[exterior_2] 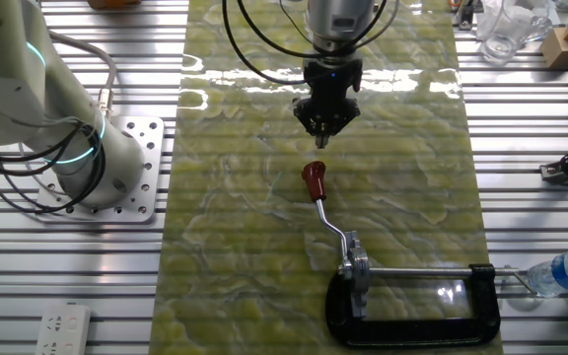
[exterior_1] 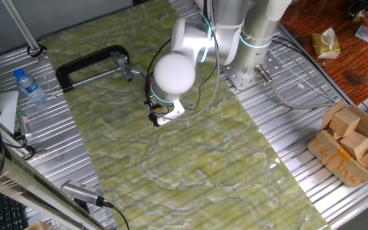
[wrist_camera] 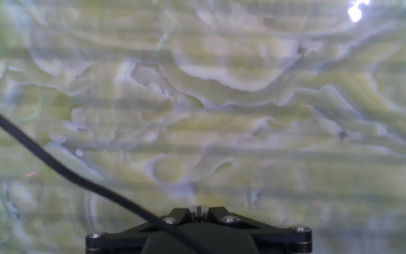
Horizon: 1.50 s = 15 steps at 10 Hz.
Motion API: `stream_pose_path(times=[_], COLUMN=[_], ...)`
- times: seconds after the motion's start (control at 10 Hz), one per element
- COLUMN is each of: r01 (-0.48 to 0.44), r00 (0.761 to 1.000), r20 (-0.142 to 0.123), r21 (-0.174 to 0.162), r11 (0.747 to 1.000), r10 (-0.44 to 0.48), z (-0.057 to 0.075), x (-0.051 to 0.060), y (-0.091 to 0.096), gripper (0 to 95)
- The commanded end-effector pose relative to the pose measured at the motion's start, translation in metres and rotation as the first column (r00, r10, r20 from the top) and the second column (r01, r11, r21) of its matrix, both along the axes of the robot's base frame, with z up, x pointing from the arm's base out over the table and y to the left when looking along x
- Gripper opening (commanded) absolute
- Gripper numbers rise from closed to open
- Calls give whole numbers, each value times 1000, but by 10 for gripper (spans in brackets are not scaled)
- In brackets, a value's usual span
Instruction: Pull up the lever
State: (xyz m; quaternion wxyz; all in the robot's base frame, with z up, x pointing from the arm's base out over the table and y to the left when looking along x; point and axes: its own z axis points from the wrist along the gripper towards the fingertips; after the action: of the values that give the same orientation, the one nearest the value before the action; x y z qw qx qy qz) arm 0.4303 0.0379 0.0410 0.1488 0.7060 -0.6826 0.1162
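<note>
One lever [exterior_2: 325, 204] slants, red tip toward the hand [exterior_2: 321, 140].

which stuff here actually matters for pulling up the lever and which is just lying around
Part of the job:
- lever, red-brown tip
- end effector, above the lever tip, not touching it
- black clamp at the lever's base

Lying about:
- water bottle
- wooden blocks in a cardboard tray
- yellow carton
- glass jug
- power strip
</note>
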Motion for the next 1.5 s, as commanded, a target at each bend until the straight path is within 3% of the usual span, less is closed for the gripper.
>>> stream_pose_path(times=[0.1, 0.4, 0.6, 0.9, 1.0, 1.5], r01=[13, 7, -4, -76, -74, -109], r00=[1000, 999, 999, 995, 995, 992], r20=[-23, -52, -47, -72, -69, -74], r21=[-7, 14, 19, 5, -2, -30], r11=[1000, 1000, 1000, 997, 997, 994], r10=[-13, -7, 5, 76, 74, 106], z=[0, 0, 0, -5, -6, -14], x=[0, 0, 0, -13, -17, -22], y=[0, 0, 0, -2, -2, -9], gripper=[0, 0, 0, 0, 0, 0])
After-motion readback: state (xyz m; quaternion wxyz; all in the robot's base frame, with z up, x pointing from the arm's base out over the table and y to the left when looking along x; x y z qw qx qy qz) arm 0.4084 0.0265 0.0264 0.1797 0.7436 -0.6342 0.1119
